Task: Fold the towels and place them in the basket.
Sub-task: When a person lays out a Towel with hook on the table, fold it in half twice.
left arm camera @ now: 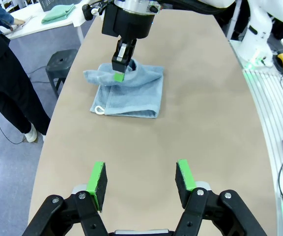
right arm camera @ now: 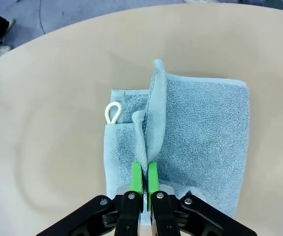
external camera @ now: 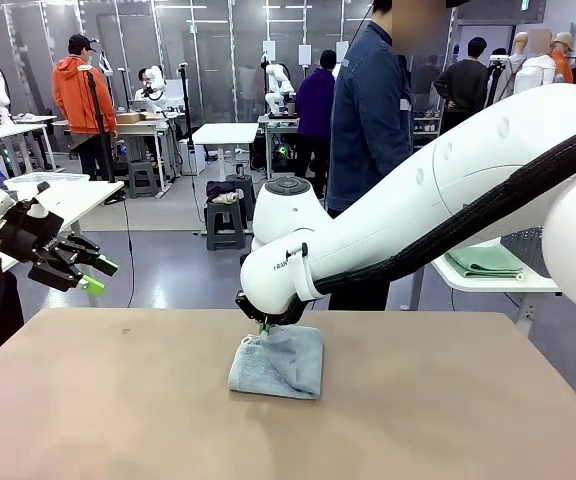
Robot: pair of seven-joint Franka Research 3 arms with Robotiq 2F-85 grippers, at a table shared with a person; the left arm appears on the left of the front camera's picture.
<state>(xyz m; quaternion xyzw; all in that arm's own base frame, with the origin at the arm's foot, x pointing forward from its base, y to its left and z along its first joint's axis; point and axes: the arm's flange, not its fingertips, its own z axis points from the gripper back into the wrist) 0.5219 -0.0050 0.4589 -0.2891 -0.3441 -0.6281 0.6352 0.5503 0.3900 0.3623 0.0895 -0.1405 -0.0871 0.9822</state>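
Note:
A light blue towel (external camera: 288,365) lies folded on the tan table (external camera: 118,420), a little beyond its middle. Its white corner loop (right arm camera: 113,112) points outward. My right gripper (external camera: 264,326) comes down onto the towel's far edge and is shut on a raised fold of it (right arm camera: 154,113). In the left wrist view that same gripper (left arm camera: 119,76) pinches the towel (left arm camera: 131,93) from above. My left gripper (left arm camera: 141,179) is open, holding nothing, and hovers off the table's left side (external camera: 78,270). A green towel (external camera: 483,262) lies on a white side table with the dark grey basket (left arm camera: 52,3) beside it.
A person in a dark blue jacket (external camera: 368,120) stands at the far side of the table, behind my right arm. The white side table (external camera: 488,280) stands at the far right. A black stool (left arm camera: 63,64) stands by the table's edge.

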